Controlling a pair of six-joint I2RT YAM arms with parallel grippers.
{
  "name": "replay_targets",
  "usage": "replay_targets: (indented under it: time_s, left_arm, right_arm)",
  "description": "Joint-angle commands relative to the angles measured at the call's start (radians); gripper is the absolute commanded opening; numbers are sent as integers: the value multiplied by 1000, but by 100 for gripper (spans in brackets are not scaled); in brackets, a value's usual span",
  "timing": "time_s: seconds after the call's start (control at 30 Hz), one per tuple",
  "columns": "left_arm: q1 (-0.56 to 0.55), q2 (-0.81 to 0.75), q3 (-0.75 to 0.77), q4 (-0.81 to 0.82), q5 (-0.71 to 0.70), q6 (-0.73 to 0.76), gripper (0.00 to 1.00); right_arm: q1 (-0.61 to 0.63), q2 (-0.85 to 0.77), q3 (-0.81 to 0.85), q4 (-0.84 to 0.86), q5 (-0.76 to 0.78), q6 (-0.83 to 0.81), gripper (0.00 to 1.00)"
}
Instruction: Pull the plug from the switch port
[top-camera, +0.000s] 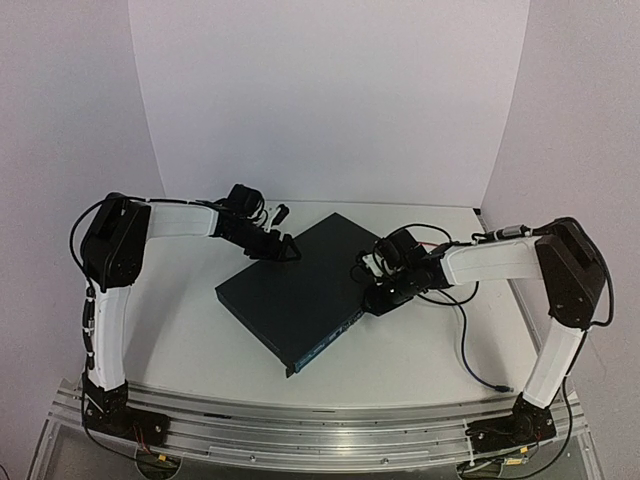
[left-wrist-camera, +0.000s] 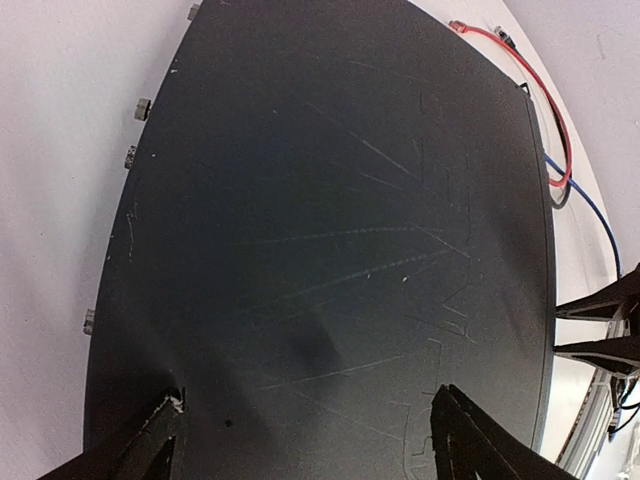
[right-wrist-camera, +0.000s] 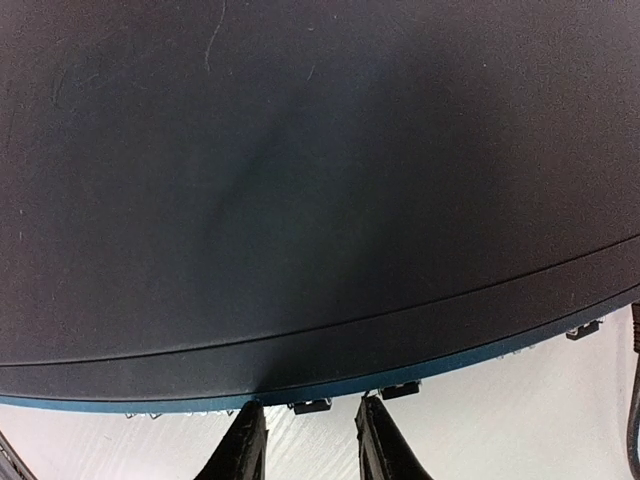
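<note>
Here's the switch (top-camera: 295, 295), lying flat in the middle of the table (top-camera: 190, 340) and turned on a diagonal. One corner points at the backdrop and another points back toward the arm bases.

Its long socket face (right-wrist-camera: 120, 400) runs along the near-right edge, trimmed in blue. There's bare table to the left of the box and in front of it. The right side is busier: a blue cable (top-camera: 463, 345) loops loose across the surface, and a red cable (left-wrist-camera: 535, 90) curls past the far corner.

Left gripper (top-camera: 283, 250) hangs over the far-left edge of the box. The wrist view has its fingers (left-wrist-camera: 150, 445) spread wide above the scratched dark lid, with nothing between them. I can't tell whether the tips touch the lid.

Right gripper (top-camera: 374, 300) is partway along the socket face. Its own camera shows its fingertips (right-wrist-camera: 245, 445) close together, with only a slim gap and white table showing through. They hold nothing.

Small dark tabs (right-wrist-camera: 310, 405) poke down from the socket row. One sits right above that gap, apart from both tips. I can't tell whether any of them is the plug.
</note>
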Motion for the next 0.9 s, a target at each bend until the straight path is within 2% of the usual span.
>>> replay_targets:
  time_s: [0.0, 0.87]
  left_arm:
    - [-18, 31, 35, -66, 18, 27, 83]
    - [-31, 47, 61, -105, -3, 57, 82]
  right_arm:
    - [2, 19, 32, 2, -8, -18, 26]
    - [2, -51, -57, 11, -38, -59, 26]
